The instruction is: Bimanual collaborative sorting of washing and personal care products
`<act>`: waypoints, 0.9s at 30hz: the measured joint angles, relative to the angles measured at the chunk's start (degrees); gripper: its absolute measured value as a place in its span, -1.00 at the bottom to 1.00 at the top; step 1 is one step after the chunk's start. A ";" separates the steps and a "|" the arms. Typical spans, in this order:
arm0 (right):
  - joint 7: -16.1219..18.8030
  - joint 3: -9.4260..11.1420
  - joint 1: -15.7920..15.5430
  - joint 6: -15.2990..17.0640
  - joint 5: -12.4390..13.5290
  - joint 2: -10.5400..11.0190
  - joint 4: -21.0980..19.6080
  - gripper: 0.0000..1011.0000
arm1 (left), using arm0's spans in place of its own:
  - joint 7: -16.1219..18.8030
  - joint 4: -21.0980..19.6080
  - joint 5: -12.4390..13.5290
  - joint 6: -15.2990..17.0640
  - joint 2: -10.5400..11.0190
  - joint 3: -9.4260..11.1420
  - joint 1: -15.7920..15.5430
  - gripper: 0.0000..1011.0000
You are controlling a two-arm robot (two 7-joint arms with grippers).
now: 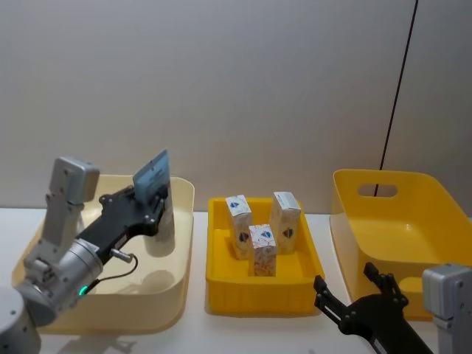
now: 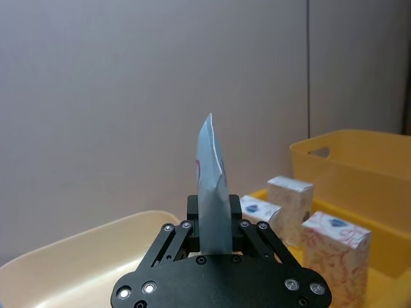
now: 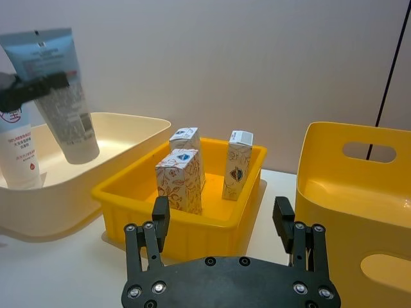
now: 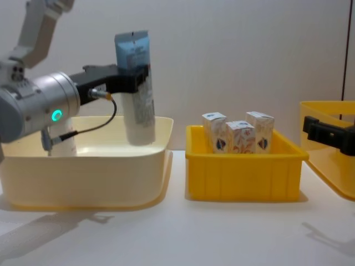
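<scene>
Left gripper (image 4: 135, 78) shut on light-blue tube (image 4: 138, 119) near its crimped top, tube hanging cap-down above cream bin (image 4: 83, 172). Tube probably light, soft and slick, so a firmer mid-body pinch looks safer. Right gripper (image 3: 221, 215) wide open and empty, low before yellow tray (image 4: 244, 173) of cartons (image 4: 239, 138).

A plain grey wall (image 1: 221, 88) behind; a thin dark line (image 1: 399, 85) down it — white tabletop (image 4: 222, 233) below.

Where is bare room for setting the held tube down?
Free: cream bin floor under the left tool and held tube, beside the standing tube; large yellow bin by the right tool. Crowded: small yellow tray, three cartons.
</scene>
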 joint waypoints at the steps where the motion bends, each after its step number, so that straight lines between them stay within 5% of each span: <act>1: 0.00 0.00 0.00 0.00 0.00 0.00 0.00 0.98 | -0.47 -0.25 -0.34 -0.10 0.07 -0.09 0.04 -0.53; 14: 0.00 0.00 0.00 0.00 0.00 0.00 0.00 0.98 | -8.71 -5.84 -7.26 0.14 1.10 -0.81 1.03 -0.53; 27: 0.00 0.00 0.00 0.00 0.00 0.00 0.00 0.98 | -14.53 -8.19 -12.11 3.29 -0.17 2.33 1.67 -0.53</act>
